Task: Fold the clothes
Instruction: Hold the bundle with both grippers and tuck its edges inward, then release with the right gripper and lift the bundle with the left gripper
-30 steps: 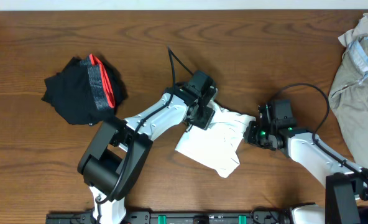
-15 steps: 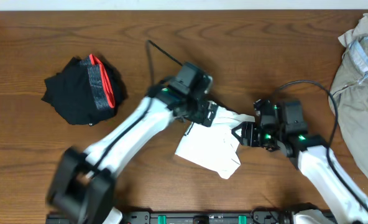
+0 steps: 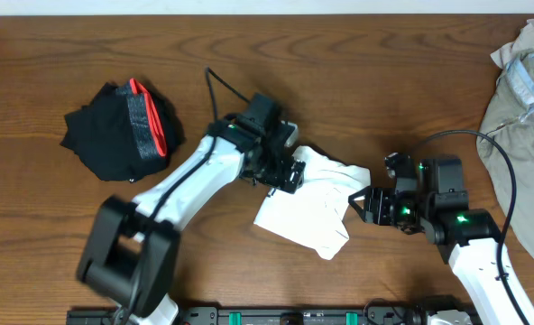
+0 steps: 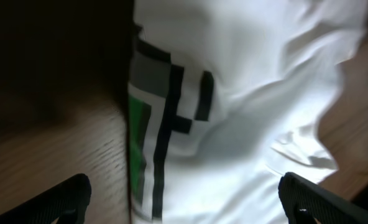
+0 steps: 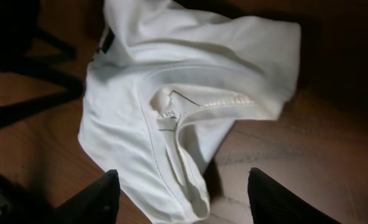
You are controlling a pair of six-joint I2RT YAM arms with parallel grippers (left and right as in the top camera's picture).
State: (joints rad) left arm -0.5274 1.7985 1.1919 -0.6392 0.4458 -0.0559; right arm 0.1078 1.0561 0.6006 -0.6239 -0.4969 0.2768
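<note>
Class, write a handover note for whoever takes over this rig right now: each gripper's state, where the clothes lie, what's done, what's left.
Left gripper: open, empty, over the upper-left edge of the white T-shirt.
Right gripper: open, empty, at the shirt's right edge.
T-shirt: in the middle, bunched, not a neat fold.
Black garment: bundled at the left.
Khaki garment: heaped at the far right.
Done: no neat fold yet.
Left: probably folding all three.
</note>
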